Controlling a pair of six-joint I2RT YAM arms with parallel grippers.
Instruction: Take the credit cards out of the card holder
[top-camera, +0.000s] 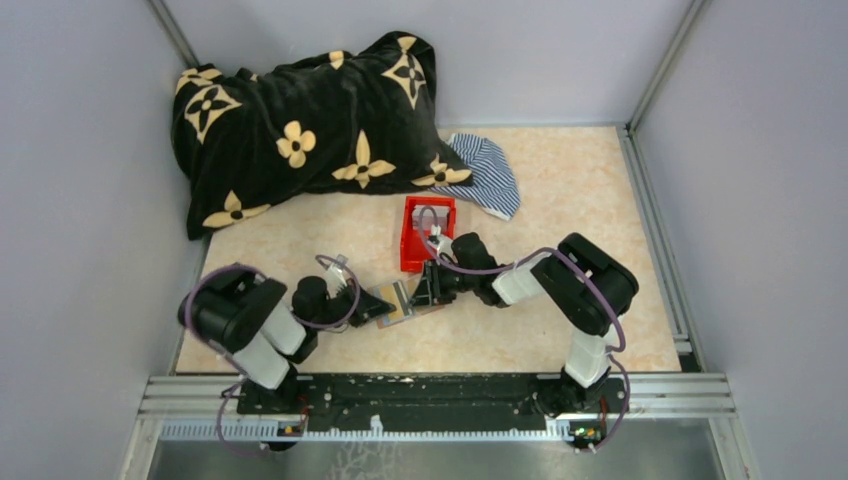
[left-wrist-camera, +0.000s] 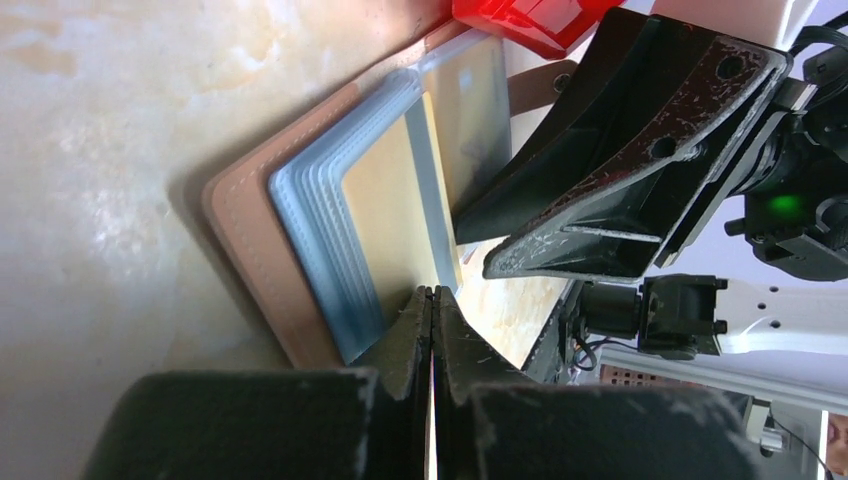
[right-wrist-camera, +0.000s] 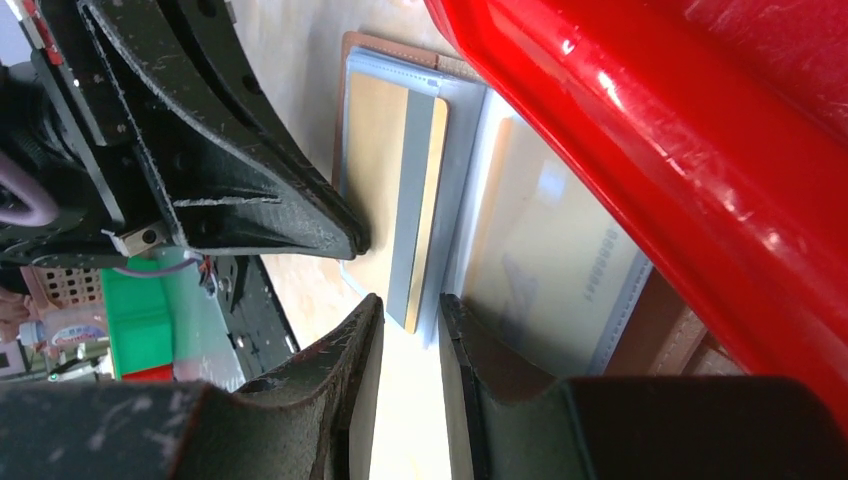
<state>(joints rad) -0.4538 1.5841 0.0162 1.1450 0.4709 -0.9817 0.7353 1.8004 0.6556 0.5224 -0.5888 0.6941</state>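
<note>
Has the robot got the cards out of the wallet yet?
Not finished. The wallet lies open. The right jaws stand apart at the tan card; the left jaws are shut beside it. That card and a second card are both in the wallet.

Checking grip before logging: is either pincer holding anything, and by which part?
Nothing clearly held. Left pincer is shut, tips at the edge of the brown leather card holder. Right pincer stands open over the end of the orange-tan card; no hold shown.

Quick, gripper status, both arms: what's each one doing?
Left gripper: closed, holding nothing, tips against the card holder.
Right gripper: partly open around the tan card edge, not clamped on it.
</note>
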